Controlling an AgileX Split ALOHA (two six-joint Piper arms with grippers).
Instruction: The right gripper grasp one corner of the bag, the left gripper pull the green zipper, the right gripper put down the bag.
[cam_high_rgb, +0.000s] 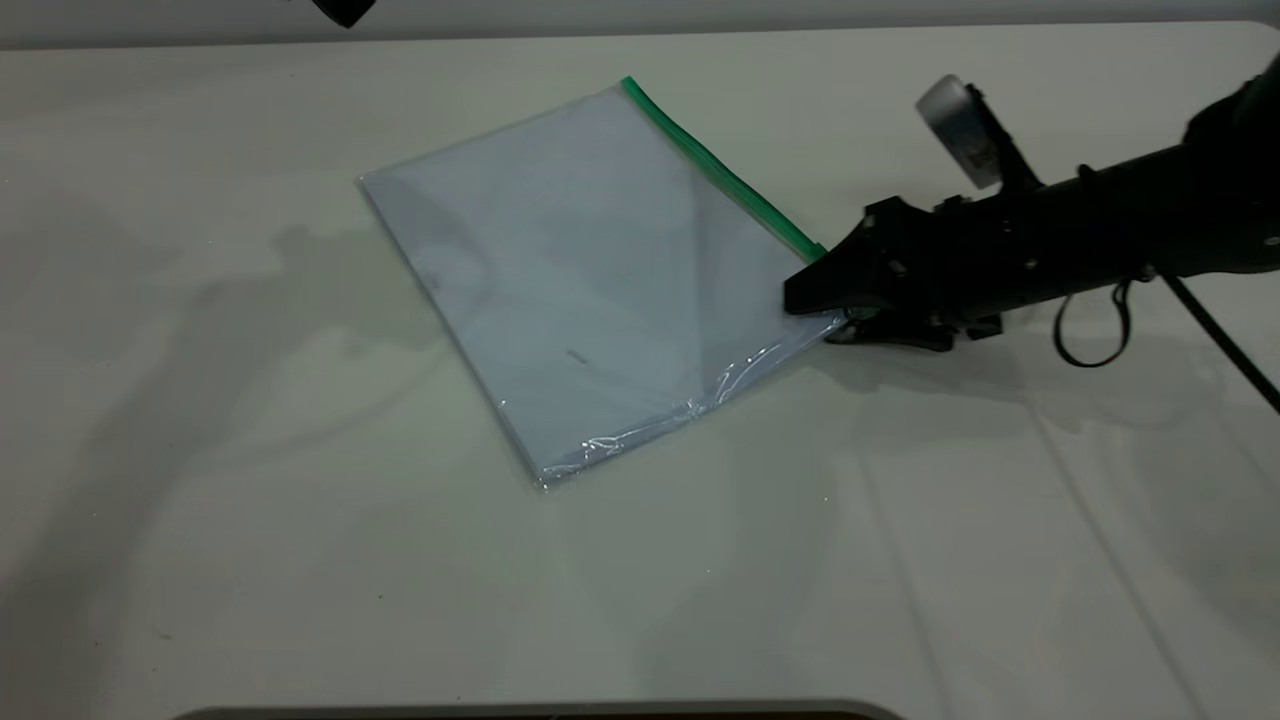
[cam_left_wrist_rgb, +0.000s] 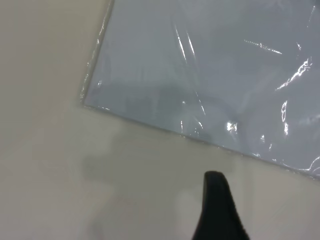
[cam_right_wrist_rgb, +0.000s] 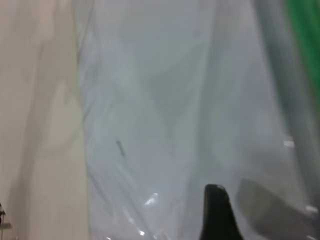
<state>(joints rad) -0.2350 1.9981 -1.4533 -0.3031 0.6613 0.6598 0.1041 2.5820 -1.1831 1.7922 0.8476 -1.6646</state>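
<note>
The bag, a clear pouch with white sheets inside, lies slantwise on the table. The green zipper runs along its far-right edge; I cannot make out the slider. My right gripper is at the corner of the bag where the green strip ends, one jaw above the plastic and one below, closing on it. Creases fan out from that corner. The right wrist view shows one finger on the bag, with the green zipper beside it. My left gripper hangs high at the far edge, off the bag.
The white table extends on all sides of the bag. A looped black cable hangs under the right arm. A dark rim shows at the front edge.
</note>
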